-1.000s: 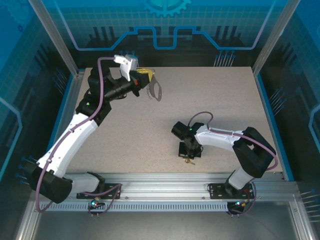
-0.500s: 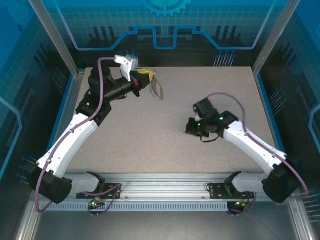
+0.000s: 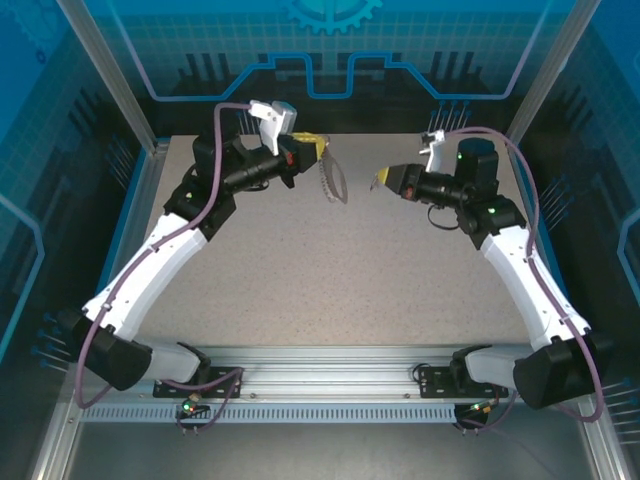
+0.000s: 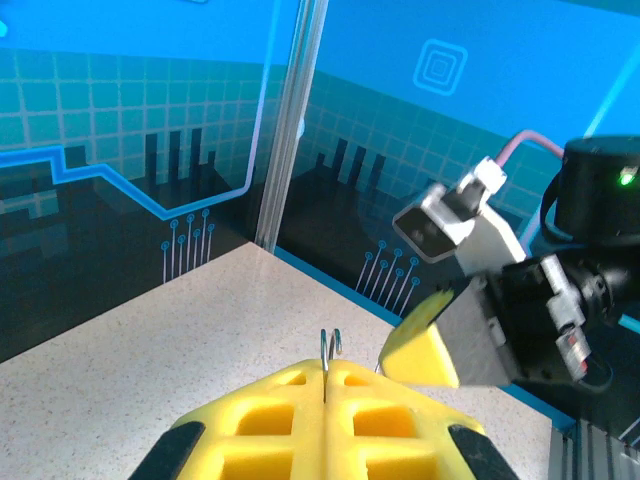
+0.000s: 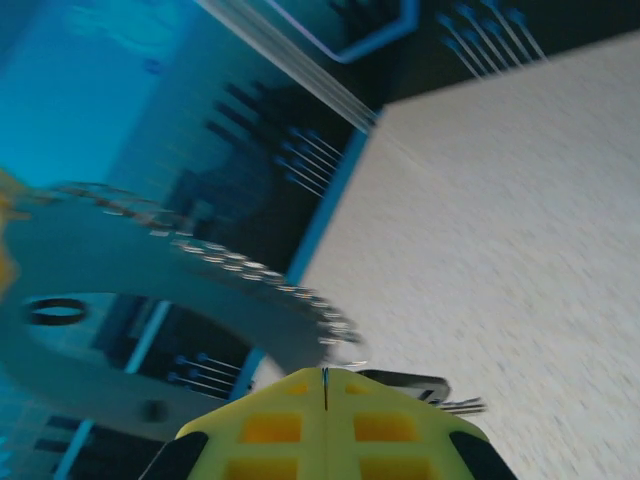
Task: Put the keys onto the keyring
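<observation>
Both pairs of jaws are pressed together. The left gripper (image 3: 312, 152) pinches the keyring (image 3: 334, 181), a dark grey loop edged with a beaded chain, and the right gripper (image 3: 384, 180) nips the tiny black-headed key (image 5: 405, 383) at its yellow tips. They face each other near the table's (image 3: 300, 280) far edge, the ring left of the middle and the key right of it, with a gap between. The speckled pale tabletop is ringed by blue circuit-printed walls (image 3: 330, 60) and aluminium posts (image 3: 112, 75).
</observation>
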`<state>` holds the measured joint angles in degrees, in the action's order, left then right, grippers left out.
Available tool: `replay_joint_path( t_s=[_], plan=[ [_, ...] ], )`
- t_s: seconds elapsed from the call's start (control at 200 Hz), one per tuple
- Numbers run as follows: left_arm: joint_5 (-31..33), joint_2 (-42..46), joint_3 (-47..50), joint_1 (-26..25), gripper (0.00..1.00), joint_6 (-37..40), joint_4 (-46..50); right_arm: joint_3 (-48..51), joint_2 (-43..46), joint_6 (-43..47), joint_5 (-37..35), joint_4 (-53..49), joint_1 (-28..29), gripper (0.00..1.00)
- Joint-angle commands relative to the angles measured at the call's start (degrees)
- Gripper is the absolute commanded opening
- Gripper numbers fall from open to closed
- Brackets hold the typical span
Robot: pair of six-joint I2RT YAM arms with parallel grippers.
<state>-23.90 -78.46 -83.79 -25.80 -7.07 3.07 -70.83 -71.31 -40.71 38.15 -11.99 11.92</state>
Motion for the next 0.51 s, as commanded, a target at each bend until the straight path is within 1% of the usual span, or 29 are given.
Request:
replay_joint_path(
  t_s=[0.0,0.085,0.24,0.375,0.5],
  plan=[
    [-1.9,-1.3,-4.8,-0.5,0.00,2.8,2.4,-3.0,-0.9,-2.5,8.7,11.3,-0.7,0.00],
    [-2.2,-2.4,-7.9,-0.8,0.00,5.1,5.7,-5.0,-1.5,-3.0,10.4,13.0,-0.6,0.00],
    [-2.5,-2.5,-10.1,-1.1,0.00,6.1,6.7,-8.4,-1.5,-3.7,11.2,13.1,-0.5,0.00],
    [-3.7,-2.8,-11.5,-1.6,0.00,6.7,7.0,-11.3,-0.9,-3.2,12.0,11.7,-0.2,0.00],
    [-4.4,-3.3,-13.8,-2.5,0.00,8.2,10.0,-13.6,-0.7,-2.5,12.4,10.0,0.5,0.00]
  ],
)
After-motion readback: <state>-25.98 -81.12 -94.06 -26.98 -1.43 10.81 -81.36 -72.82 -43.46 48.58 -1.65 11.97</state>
